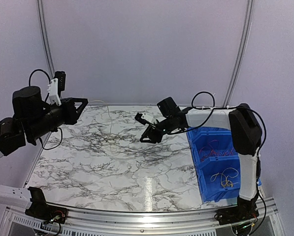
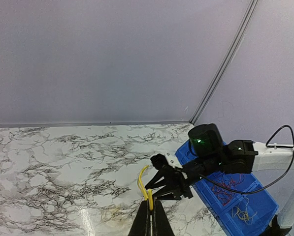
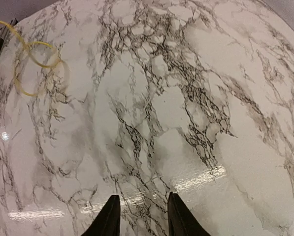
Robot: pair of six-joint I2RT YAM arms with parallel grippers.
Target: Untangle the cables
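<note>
Left wrist: the left gripper [image 2: 149, 206] pinches a yellow cable [image 2: 142, 183]; the right gripper [image 3: 143, 197] stands spread and empty, the cable's loops at its ten o'clock.

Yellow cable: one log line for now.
left pincer: shut on yellow cable | right pincer: open, empty | blue bin: other cables

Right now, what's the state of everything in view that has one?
Left pincer: shut on the yellow wire, raised.
Right pincer: open, empty.
Yellow wire: pinched, the rest hangs in loops.
Red wires: loose tangle in the bin's middle compartment.
Pale wires: loose tangle in the bin's near compartment.
Bin: upright, open-topped.
</note>
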